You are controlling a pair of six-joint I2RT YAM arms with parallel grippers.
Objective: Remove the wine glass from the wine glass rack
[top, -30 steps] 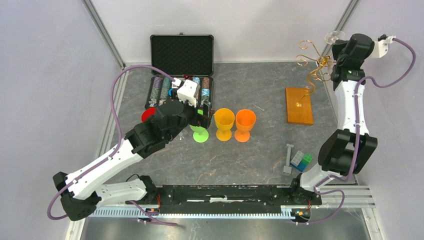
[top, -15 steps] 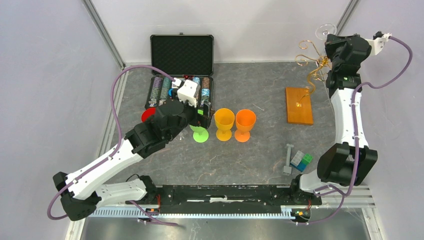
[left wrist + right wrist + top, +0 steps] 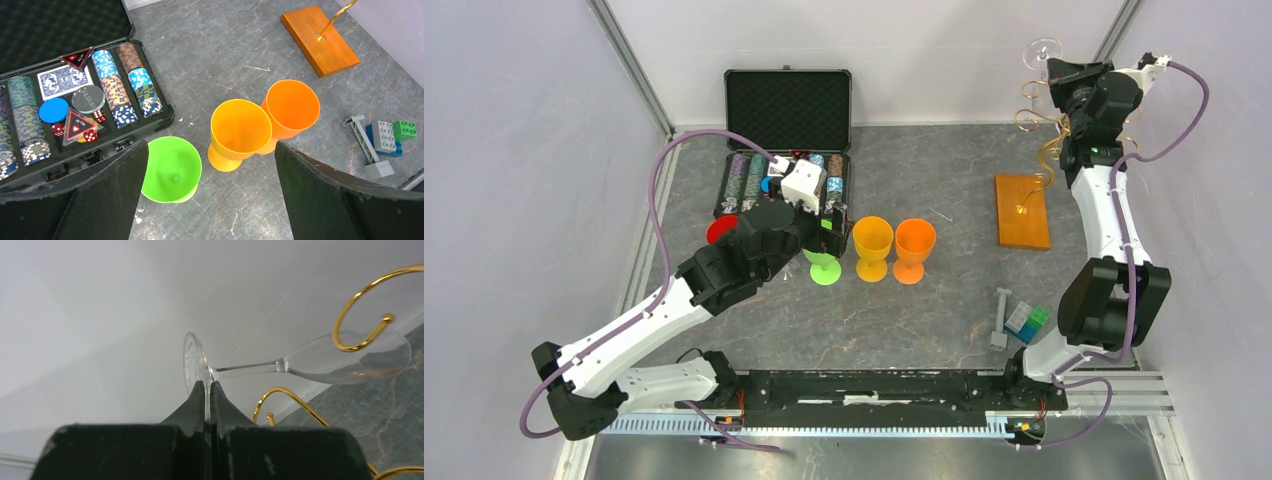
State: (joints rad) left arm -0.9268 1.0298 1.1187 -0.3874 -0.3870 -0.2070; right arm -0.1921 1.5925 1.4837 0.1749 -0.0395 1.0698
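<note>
The clear wine glass [image 3: 1043,50] is held high at the back right, next to the top of the gold wire rack [image 3: 1046,125], which rises from its wooden base [image 3: 1022,210]. My right gripper [image 3: 1058,70] is shut on the glass's foot. In the right wrist view the fingers [image 3: 200,400] pinch the foot's rim [image 3: 192,357]. The stem [image 3: 250,371] runs right to the bowl [image 3: 350,362], which a gold curl [image 3: 357,315] crosses. My left gripper [image 3: 824,235] is open and empty, with its wide jaws over the green cup [image 3: 170,170].
A yellow cup [image 3: 872,245] and an orange cup [image 3: 914,248] stand mid-table beside the green cup [image 3: 824,268]. An open black case of poker chips [image 3: 786,150] is at the back left. Toy bricks [image 3: 1027,320] lie at the front right. Walls close in behind and to the right.
My right arm has stretched up and swung left, carrying the wine glass up and left, across behind the rack's top curls. The left arm has not moved.
</note>
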